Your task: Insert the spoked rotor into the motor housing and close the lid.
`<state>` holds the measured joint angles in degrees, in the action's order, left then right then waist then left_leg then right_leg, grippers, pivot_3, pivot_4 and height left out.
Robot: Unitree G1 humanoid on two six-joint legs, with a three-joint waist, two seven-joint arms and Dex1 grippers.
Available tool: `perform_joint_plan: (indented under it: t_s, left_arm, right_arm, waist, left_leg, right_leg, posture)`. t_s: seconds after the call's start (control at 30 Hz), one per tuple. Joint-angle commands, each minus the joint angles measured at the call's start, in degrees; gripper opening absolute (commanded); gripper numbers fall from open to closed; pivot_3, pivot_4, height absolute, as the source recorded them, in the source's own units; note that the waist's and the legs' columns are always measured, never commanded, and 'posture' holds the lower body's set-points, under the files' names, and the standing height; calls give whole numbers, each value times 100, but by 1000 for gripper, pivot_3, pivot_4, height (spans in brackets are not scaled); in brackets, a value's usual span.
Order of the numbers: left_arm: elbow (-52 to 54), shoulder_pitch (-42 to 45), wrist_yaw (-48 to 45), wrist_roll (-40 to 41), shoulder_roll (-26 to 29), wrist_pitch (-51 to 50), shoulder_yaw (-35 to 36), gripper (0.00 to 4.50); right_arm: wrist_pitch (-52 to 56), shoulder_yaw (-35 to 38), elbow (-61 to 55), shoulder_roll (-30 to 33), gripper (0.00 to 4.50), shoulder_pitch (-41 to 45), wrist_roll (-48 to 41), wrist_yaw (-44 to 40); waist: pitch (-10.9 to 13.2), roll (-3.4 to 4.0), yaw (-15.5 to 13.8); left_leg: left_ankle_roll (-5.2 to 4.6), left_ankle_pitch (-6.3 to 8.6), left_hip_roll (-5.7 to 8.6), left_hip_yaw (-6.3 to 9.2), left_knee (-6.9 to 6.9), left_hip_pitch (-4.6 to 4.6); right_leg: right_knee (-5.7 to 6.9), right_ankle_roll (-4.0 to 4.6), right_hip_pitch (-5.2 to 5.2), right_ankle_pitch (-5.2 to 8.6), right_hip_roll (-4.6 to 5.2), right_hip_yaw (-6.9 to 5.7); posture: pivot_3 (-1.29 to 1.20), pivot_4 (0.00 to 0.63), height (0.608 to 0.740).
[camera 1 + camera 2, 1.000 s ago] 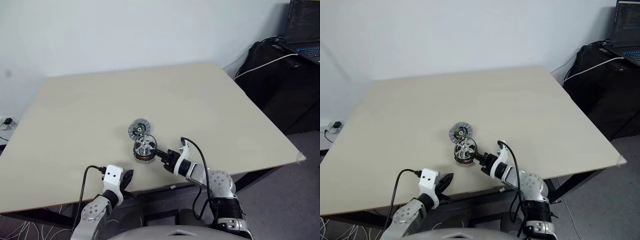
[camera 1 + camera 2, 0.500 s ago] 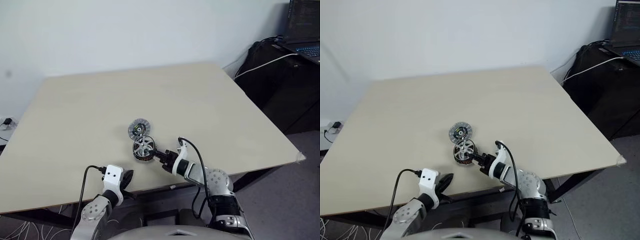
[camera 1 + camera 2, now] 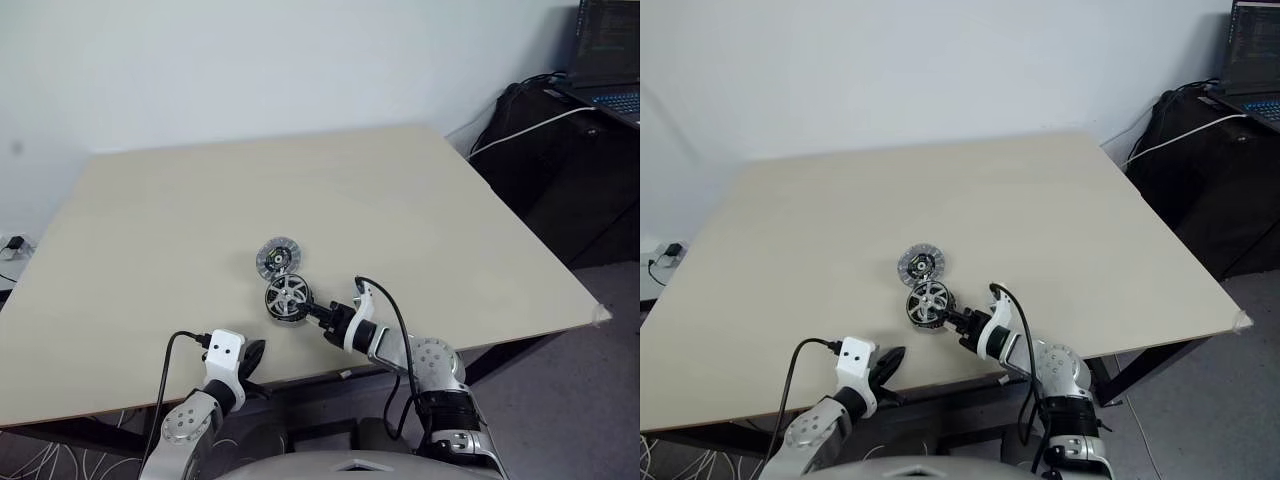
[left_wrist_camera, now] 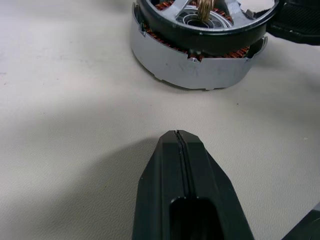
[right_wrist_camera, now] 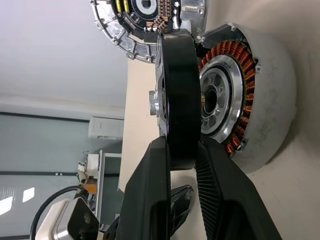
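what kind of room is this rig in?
Probably an office or small lab, not a factory floor. A plain beige table stands against a bare white wall, an open laptop sits on a dark desk beside it with a white cable trailing off, and motor parts lie on the table.

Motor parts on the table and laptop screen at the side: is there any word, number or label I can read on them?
None can be read.
Laptop screen: lines of text, too small to read.
Flat round part with a dark centre: coloured marks, no readable text.
Part with copper windings: no label visible.
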<state>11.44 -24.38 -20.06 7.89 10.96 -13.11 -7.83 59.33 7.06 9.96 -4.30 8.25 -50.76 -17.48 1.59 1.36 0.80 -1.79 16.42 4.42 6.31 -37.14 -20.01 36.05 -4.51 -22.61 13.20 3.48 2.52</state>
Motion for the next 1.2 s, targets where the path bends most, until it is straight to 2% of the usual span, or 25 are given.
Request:
perform_joint_plan:
  t_s: [0.03, 0.4, 0.43, 0.73, 0.83, 0.93, 1.07, 1.2]
  left_arm:
    - [227, 19, 1, 54, -2, 54, 32, 0]
    - [157, 46, -14, 62, -18, 93, 31, 0]
    - [146, 49, -18, 63, -19, 99, 33, 0]
    - [93, 103, -53, 75, -73, 92, -22, 0]
    - [83, 143, -65, 65, -82, 77, -36, 0]
    - [70, 182, -76, 64, -80, 76, -31, 0]
    - [95, 213, -86, 76, -71, 60, -9, 0]
    - [149, 197, -94, 85, -52, 53, 10, 0]
  right_arm:
    - [2, -34, -71, -249, 748, 140, -64, -52]
    - [-97, -40, -392, -135, 4290, 71, -33, -17]
    - [-97, -37, -520, -85, 4472, 35, -25, 17]
    - [345, 279, -1852, 262, 4472, -270, -395, 563]
    - [294, 85, -2133, 488, 4472, -290, 12, 786]
    - [-205, -522, -2410, 790, 3899, -296, 676, 626]
    - [-1655, -1753, -2493, 1103, 2598, -173, 2058, 234]
    - [-2585, -2608, -2015, 1055, 1320, 82, 2926, -76]
  waist:
    - [0, 0, 0]
    - [-5, 0, 37]
    - [-5, 1, 40]
    - [-3, -2, -5]
    - [-3, -1, -5]
    - [-2, -3, -8]
    - [-1, -5, 10]
    - [1, -11, 20]
  left_leg:
    - [0, 0, 0, 0, 0, 0]
    - [11, 3, -1, 0, -3, 12]
    - [12, 2, -1, 0, -5, 12]
    - [-2, 0, 5, 0, -4, -6]
    - [-1, 1, 0, 2, 1, -7]
    - [-1, 1, 0, 0, 1, -8]
    - [-1, 1, 0, -2, -1, -7]
    - [0, 0, 0, -2, -2, -3]
  right_leg:
    - [0, 0, 0, 0, 0, 0]
    - [2, -4, 12, 0, 0, 2]
    - [3, -3, 13, 1, 0, 1]
    - [0, -7, -4, -3, 2, 2]
    - [-1, -1, -9, 0, 4, 3]
    - [-1, -2, -9, 2, 4, 2]
    - [-1, -10, -7, 4, 0, 1]
    - [-1, -10, -5, 4, -3, 1]
  posture:
    - [0, 0, 740]
    - [0, 0, 740]
    - [0, 0, 740]
    - [0, 0, 740]
    - [0, 0, 740]
    - [0, 0, 740]
    - [0, 0, 740]
    - [0, 0, 740]
